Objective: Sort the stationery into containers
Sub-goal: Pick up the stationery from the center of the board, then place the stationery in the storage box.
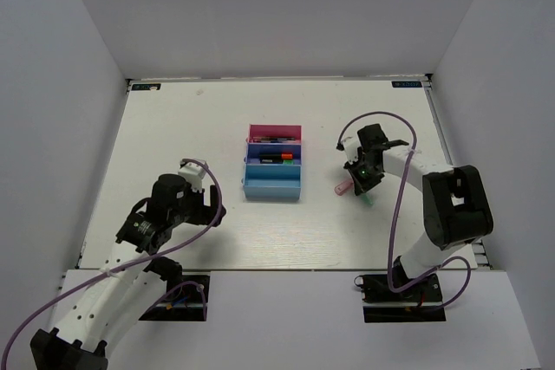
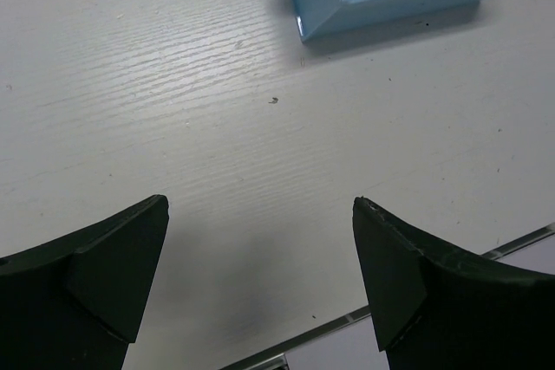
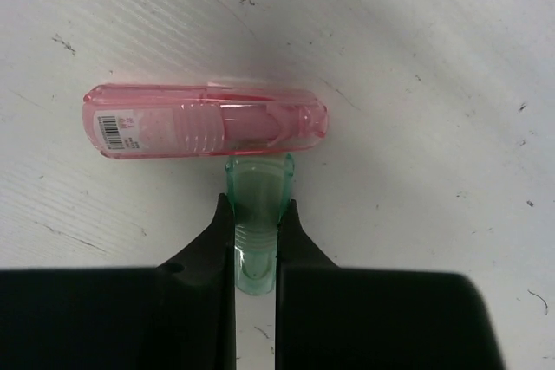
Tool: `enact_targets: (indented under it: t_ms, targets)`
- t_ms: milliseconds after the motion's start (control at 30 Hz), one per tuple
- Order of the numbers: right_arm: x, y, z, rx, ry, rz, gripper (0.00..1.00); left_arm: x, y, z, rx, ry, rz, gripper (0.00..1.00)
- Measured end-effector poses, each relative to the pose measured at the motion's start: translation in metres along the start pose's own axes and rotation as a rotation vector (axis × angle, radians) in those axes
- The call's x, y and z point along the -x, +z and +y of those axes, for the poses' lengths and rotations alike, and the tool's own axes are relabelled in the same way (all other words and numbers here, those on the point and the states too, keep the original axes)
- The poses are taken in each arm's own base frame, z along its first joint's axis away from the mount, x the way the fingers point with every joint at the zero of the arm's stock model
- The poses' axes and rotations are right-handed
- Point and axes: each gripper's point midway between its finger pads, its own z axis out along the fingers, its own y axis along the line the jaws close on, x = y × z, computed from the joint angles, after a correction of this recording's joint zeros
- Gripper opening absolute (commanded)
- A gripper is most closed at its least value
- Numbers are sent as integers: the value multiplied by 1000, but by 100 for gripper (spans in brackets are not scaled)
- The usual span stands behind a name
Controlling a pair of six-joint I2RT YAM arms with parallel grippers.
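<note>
White table (image 1: 173, 127) fills the overhead view, with three joined trays in a row at its middle: the pink tray (image 1: 275, 128) farthest, the dark blue tray (image 1: 249, 158) behind the light blue tray (image 1: 272, 190). The far two already hold some pens, and the light blue one looks bare. Well to their right, the right gripper (image 1: 360, 183) is down at the tabletop over a pink correction tape and a mint-green correction tape. The left gripper (image 1: 137, 233) hangs near the table's front edge, well away from any stationery.

From the left wrist, its fingers stand wide apart with nothing between them. Only bare tabletop and a corner of the light blue tray show ahead.

From the right wrist, the two fingers (image 3: 208, 257) are clamped on the mint-green correction tape partway along its case. Its free end points at the side of the pink correction tape, which lies crosswise, touching it or just beside it; I cannot tell which.

Both correction tapes look like short, hollow, translucent plastic, so I judge them light and stiff but smooth, and apt to swivel in a pinch. A grip across the middle of the case should carry the mint one level. The neighbouring pink correction tape could be nudged as it lifts.
</note>
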Motion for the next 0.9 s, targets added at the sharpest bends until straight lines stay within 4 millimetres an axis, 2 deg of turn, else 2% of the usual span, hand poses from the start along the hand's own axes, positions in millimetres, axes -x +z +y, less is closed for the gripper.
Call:
enact_targets:
  t_ms: [133, 233, 267, 333, 433, 500, 533, 633, 733, 900]
  targets:
    - [-2, -8, 9, 43, -19, -7, 0, -1, 0, -2, -9, -4, 3, 97]
    - [1, -29, 34, 165, -74, -44, 0, -4, 1, -1, -8, -7, 10, 97]
    - [10, -41, 43, 209, -108, -73, 0, -4, 1, -1, -7, -9, 11, 97]
    - [38, -68, 59, 286, -196, -152, 0, -4, 2, 0, -5, -12, 14, 97]
    - [101, -114, 85, 375, -381, -341, 0, -5, 3, 1, 0, -17, 20, 97]
    - [136, -136, 103, 421, -496, -448, 0, -5, 3, 2, 3, -19, 24, 97]
    - [147, -142, 113, 443, -540, -480, 0, -6, 4, 2, 4, -19, 26, 97]
    - [172, -142, 141, 516, -642, -513, 0, -7, 4, 3, 8, -21, 31, 97]
    - [190, -121, 169, 579, -700, -493, 0, -8, 5, 4, 13, -22, 35, 97]
    - [189, -78, 202, 606, -765, -420, 0, -8, 6, 5, 17, -22, 40, 97]
